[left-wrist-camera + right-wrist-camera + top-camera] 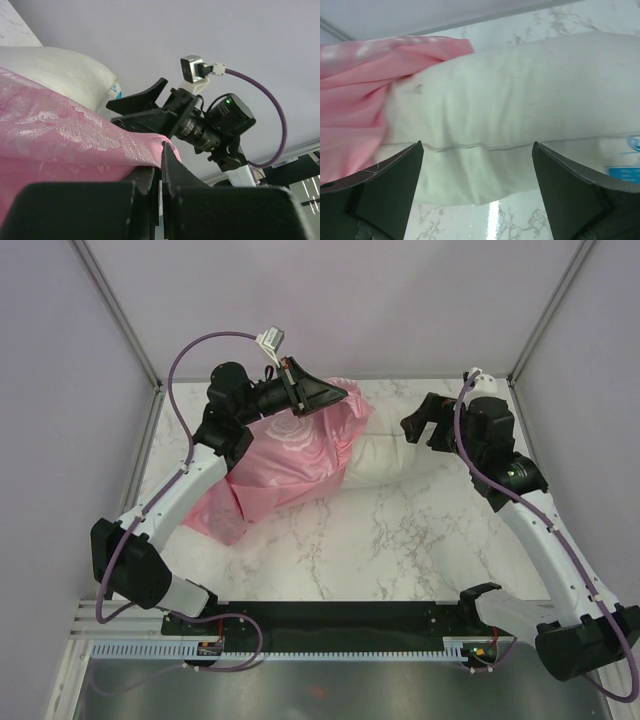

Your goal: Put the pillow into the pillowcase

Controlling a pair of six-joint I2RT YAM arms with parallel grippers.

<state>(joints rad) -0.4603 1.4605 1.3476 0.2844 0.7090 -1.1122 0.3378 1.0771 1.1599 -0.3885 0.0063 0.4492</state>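
The pink satin pillowcase point(280, 455) lies at the left of the table, its mouth facing right. My left gripper point(338, 393) is shut on the upper edge of that mouth and holds it raised; in the left wrist view the pillowcase point(60, 135) runs into the closed left gripper point(162, 152). The white pillow point(390, 458) is partly inside, and its right end sticks out with the blue-and-white tag point(116, 91). My right gripper point(420, 430) stands open just off the pillow's right end. In the right wrist view the pillow point(520, 100) lies ahead of the open right gripper point(477, 150), not pinched.
The marble table point(400, 540) is bordered by grey walls behind and at both sides. The arm bases and a black rail point(340, 615) run along the near edge.
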